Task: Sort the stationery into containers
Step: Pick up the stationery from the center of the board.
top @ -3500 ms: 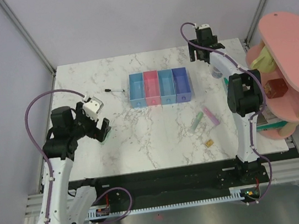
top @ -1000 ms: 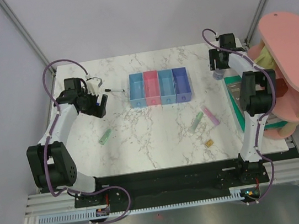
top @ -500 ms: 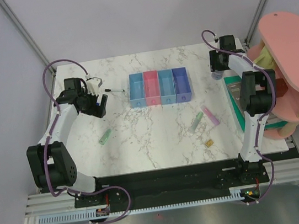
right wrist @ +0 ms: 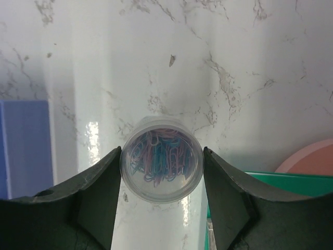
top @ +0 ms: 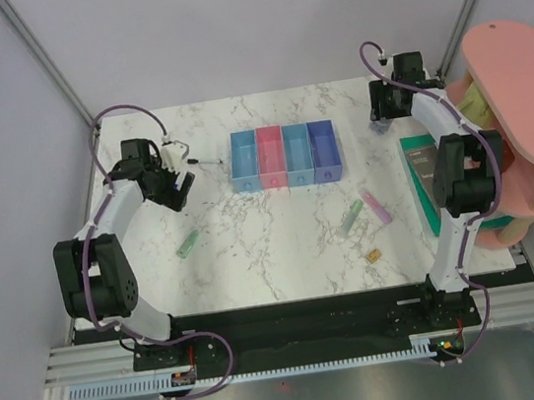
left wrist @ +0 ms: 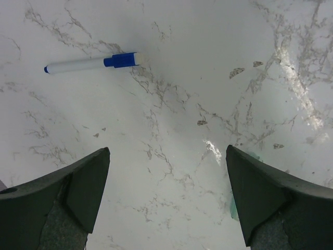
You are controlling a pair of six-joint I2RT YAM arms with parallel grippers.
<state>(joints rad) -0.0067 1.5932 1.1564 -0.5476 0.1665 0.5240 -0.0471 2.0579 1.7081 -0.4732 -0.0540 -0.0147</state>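
Observation:
My right gripper [top: 379,117] [right wrist: 162,172] is shut on the small clear round piece [right wrist: 160,159], a tub of coloured paper clips, at the far right of the table beyond the bins. My left gripper [top: 181,183] [left wrist: 167,195] is open and empty above bare marble. The blue-tipped marker [left wrist: 92,63] lies ahead of it. The thin black pen [top: 205,159] lies just left of the four bins: light blue [top: 244,162], pink [top: 271,159], light blue [top: 298,155], dark blue [top: 324,151]. One pale green bar [top: 189,243] lies front left. Another pale green bar [top: 352,214], the pink bar [top: 377,206] and the tan nub [top: 373,256] lie front right.
The flat dark green book [top: 426,187] lies at the right edge, its corner showing in the right wrist view [right wrist: 270,179]. The big pink round-topped shelf [top: 516,95] stands beside it. The dark blue bin's end [right wrist: 23,146] is left of my right gripper.
My right gripper has moved a little back and left with the clear round piece in it. My left gripper has shifted slightly right near the pen.

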